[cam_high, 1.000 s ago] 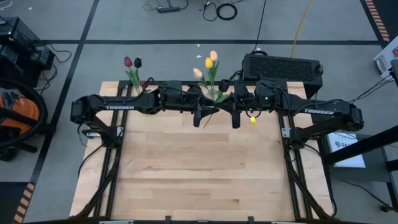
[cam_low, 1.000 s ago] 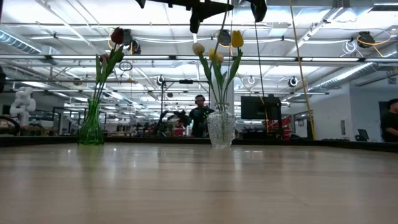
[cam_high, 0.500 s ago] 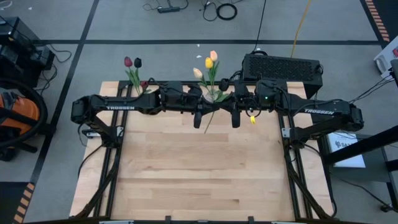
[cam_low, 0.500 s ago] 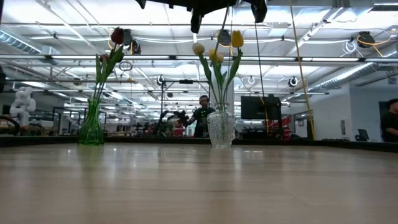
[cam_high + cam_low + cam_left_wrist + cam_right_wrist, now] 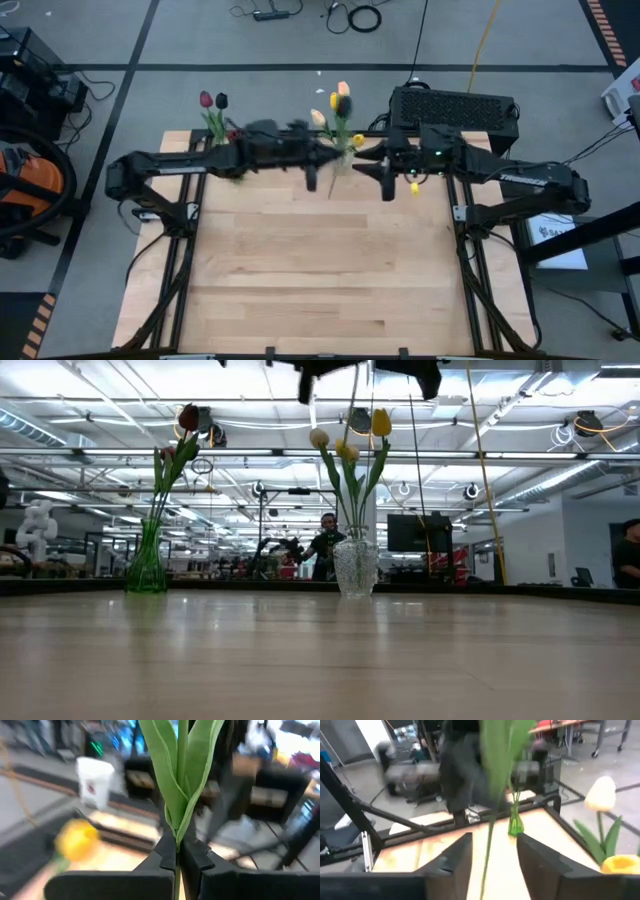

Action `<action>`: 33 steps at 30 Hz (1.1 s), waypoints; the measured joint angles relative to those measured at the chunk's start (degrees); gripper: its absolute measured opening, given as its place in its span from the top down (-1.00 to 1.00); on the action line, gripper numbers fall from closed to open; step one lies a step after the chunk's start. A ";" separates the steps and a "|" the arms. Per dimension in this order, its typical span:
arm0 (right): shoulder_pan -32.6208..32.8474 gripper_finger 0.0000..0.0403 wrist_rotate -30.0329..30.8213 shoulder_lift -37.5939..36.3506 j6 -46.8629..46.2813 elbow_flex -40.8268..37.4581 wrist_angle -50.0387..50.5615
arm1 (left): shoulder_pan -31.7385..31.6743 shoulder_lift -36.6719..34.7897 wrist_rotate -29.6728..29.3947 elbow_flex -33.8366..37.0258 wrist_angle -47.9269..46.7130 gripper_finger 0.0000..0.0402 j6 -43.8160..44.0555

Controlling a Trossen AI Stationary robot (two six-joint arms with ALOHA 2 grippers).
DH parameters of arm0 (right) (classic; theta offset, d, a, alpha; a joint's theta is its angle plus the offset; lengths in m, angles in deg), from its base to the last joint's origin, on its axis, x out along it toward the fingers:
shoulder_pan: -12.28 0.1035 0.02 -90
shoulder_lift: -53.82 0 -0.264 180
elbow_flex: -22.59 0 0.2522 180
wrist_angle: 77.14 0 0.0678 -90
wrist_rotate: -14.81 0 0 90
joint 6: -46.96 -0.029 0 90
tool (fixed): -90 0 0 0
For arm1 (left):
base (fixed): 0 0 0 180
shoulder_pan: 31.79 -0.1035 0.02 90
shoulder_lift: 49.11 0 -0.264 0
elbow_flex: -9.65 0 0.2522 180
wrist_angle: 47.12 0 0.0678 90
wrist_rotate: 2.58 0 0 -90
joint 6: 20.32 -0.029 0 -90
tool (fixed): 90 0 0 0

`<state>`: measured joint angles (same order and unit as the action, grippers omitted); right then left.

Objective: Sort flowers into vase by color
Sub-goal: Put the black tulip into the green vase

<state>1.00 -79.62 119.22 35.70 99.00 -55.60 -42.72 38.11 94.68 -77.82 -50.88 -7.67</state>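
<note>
Green tulip stem [image 5: 177,795], two broad leaves, pinched in left gripper [image 5: 177,855]; right gripper [image 5: 492,852] spread.

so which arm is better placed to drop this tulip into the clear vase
Left. The left gripper is shut on the tulip stem, close to the clear vase. The right gripper is open and holds nothing.

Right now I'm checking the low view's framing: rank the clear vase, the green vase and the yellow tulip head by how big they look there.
1. Green vase and clear vase: too close to rank; the green looks taller and slimmer, the clear one wider.
2. Yellow tulip head: clearly smallest.
</note>
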 joint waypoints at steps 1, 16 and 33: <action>-0.33 0.26 -0.03 -0.98 0.10 -0.06 0.22 | -0.42 -1.36 -1.09 0.00 -0.08 0.97 -0.25; -2.90 0.00 7.85 -15.14 -1.42 0.00 20.26 | 1.83 -29.14 -37.56 6.43 -21.89 0.97 -13.75; -2.96 0.00 13.55 -13.92 -0.27 -0.02 20.82 | 2.18 -52.82 -58.06 27.92 -23.28 0.98 -7.43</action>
<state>-1.96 -66.07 105.30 35.43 98.98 -34.78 -40.54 -14.71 36.63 -49.90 -74.15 -15.10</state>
